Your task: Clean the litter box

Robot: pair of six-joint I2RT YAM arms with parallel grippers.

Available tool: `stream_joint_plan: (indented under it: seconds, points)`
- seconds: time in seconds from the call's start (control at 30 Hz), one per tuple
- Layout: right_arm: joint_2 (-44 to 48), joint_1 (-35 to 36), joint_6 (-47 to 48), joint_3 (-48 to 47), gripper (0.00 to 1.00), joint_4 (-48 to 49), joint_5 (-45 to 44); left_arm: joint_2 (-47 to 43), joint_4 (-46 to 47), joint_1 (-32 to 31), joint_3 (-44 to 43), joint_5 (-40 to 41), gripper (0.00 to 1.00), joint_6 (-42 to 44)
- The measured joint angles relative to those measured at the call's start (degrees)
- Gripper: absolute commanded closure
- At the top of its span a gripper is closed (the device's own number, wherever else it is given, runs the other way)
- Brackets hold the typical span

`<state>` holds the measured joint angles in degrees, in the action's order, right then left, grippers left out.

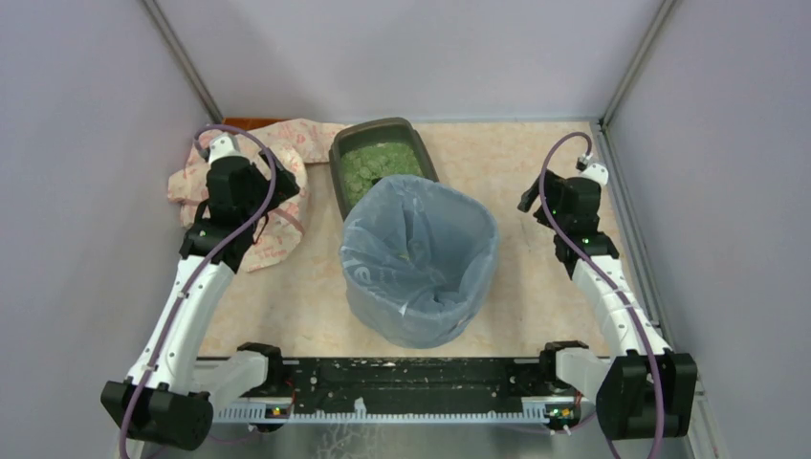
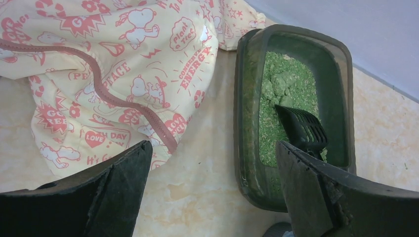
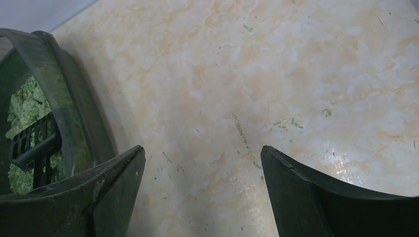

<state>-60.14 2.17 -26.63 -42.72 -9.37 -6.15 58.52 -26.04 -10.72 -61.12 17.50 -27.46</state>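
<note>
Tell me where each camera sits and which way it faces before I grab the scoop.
Top external: above and behind the robot, looking down; left arm and right arm show, bin in front of litter box.
Left wrist: on left arm, looks down through the open left gripper at cloth and litter box.
Right wrist: on right arm, looks down through the open right gripper at table, litter box leftmost.
Shared: both wrist views show the scoop in the litter.

Left gripper (image 2: 213,148) spread wide to the left of a shallow grey-green plastic litter tray (image 2: 245,123), black slotted scoop (image 2: 301,128) seemingly resting in its litter; cream cartoon-print cloth (image 2: 108,64) beside it.
</note>
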Motion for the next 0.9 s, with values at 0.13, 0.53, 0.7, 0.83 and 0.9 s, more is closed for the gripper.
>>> stream_joint_plan:
  seconds: [0.13, 0.53, 0.7, 0.83, 0.9]
  points:
    - [0.1, 0.0, 0.0, 0.0, 0.13, 0.0, 0.0, 0.0, 0.1, 0.0, 0.0, 0.0, 0.0, -0.2]
    - [5.5, -0.1, 2.3, -8.7, 0.17, -6.3, 4.3, 3.0, 1.8, 0.0, 3.4, -1.6, 0.0, -1.2]
    - [4.6, 3.2, 7.5, -20.7, 0.15, -15.0, 7.1, 6.1, 2.1, 0.0, 4.4, -5.2, 0.0, -1.4]
    - [3.2, 9.7, 11.3, -29.4, 0.17, -21.4, 7.5, 6.3, 2.4, 0.0, 4.6, -6.8, 0.0, -1.4]
    - [2.4, 14.1, 13.3, -32.9, 0.22, -24.2, 7.5, 6.3, 2.9, 0.0, 4.6, -7.3, 0.0, -1.4]
